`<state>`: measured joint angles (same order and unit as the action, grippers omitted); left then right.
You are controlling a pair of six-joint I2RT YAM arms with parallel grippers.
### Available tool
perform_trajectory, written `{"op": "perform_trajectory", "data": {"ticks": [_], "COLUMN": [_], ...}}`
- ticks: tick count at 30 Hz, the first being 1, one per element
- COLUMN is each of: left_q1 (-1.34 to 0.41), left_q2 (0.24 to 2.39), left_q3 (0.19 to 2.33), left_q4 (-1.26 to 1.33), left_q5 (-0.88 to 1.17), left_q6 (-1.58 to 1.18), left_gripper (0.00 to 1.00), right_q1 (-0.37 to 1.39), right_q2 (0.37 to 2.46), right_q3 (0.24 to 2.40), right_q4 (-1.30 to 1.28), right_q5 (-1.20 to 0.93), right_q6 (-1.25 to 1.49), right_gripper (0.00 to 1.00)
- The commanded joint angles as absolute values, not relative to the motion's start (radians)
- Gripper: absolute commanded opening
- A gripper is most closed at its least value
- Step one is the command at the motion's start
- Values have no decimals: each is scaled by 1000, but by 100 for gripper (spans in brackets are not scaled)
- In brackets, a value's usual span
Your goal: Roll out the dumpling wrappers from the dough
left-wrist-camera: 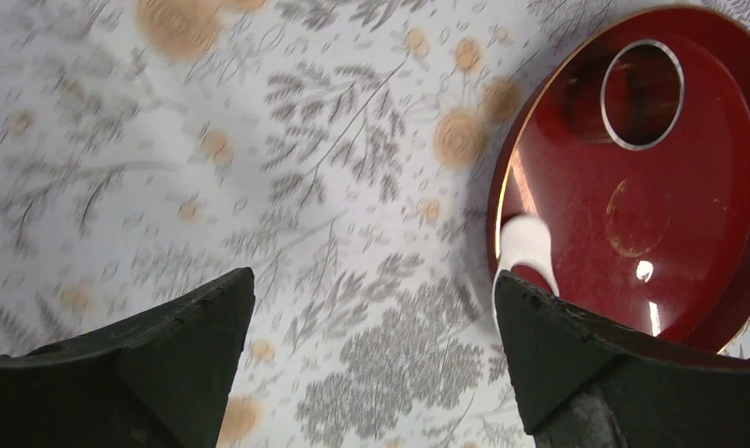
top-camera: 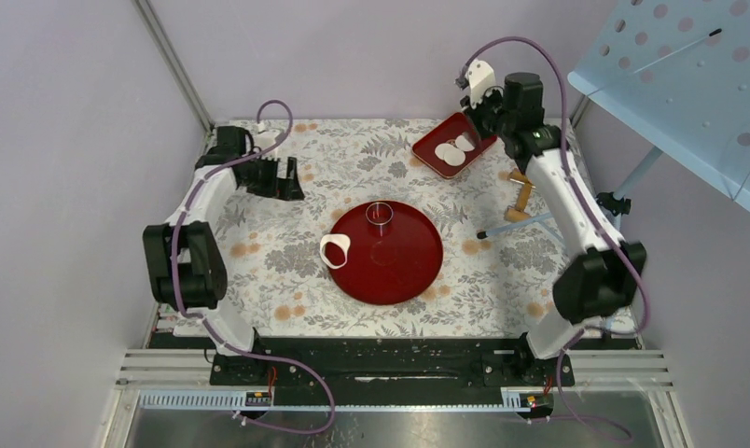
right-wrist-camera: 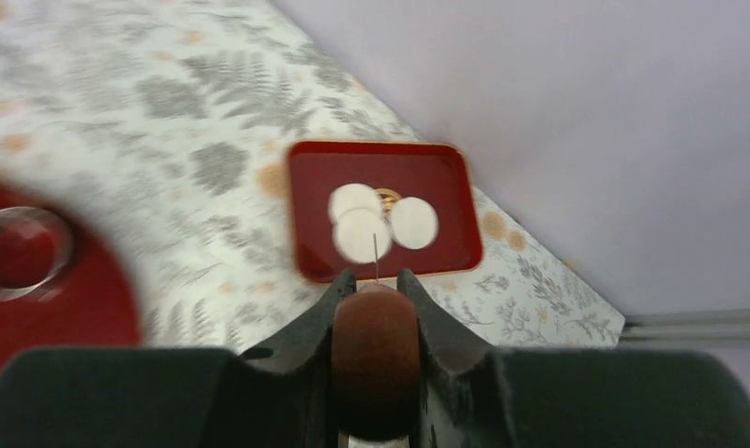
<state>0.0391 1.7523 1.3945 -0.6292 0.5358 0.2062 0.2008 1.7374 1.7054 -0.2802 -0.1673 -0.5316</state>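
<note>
R gripper [right-wrist-camera: 376, 280] pinches a brown thing over the far-right tray [right-wrist-camera: 311, 187], where 3 wrappers [right-wrist-camera: 360, 233] lie. L gripper [left-wrist-camera: 373, 280] is wide apart w/ nothing in it. Dough [top-camera: 335, 250] sits on the plate [top-camera: 399, 266], left edge. Next, prob: set the brown thing down.

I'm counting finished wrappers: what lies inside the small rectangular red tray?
Three dumpling wrappers lie in the rectangular tray, at least two overlapping, so parts of them are covered. They also hide most of a gold mark on its floor.
</note>
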Motion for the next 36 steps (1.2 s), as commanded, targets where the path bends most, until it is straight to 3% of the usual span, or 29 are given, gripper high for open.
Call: {"op": "perform_trajectory", "data": {"ticks": [1, 5, 12, 16, 18, 21, 27, 31, 36], "left_q1": [115, 169, 189, 191, 197, 212, 238, 255, 270], "left_q2": [1581, 1474, 1303, 1249, 1230, 1207, 1214, 1217, 1197], "left_q3": [1274, 1168, 981, 942, 924, 905, 895, 891, 881], "left_q4": [-598, -617, -642, -677, -676, -667, -651, -649, -649], "left_q5": [553, 563, 601, 630, 660, 665, 708, 724, 747], "left_q6": [258, 309, 366, 371, 365, 369, 373, 376, 376], "left_gripper": [99, 99, 99, 99, 99, 99, 99, 99, 99], "right_q1": [247, 276, 276, 278, 278, 278, 278, 278, 278], "right_q2": [1414, 1201, 1064, 981, 937, 845, 667, 597, 573], "right_q3": [1400, 1087, 740, 548, 494, 461, 451, 481, 521], "right_q4": [-322, -247, -102, 42, 48, -70, -385, -580, -706], "right_q5": [-418, -453, -460, -530, -567, -616, -658, -692, -732], "right_q6": [-633, -743, -841, -878, -914, -979, -1133, -1201, -1191], "right_gripper": [0, 0, 0, 9, 21, 52, 85, 99, 99]}}
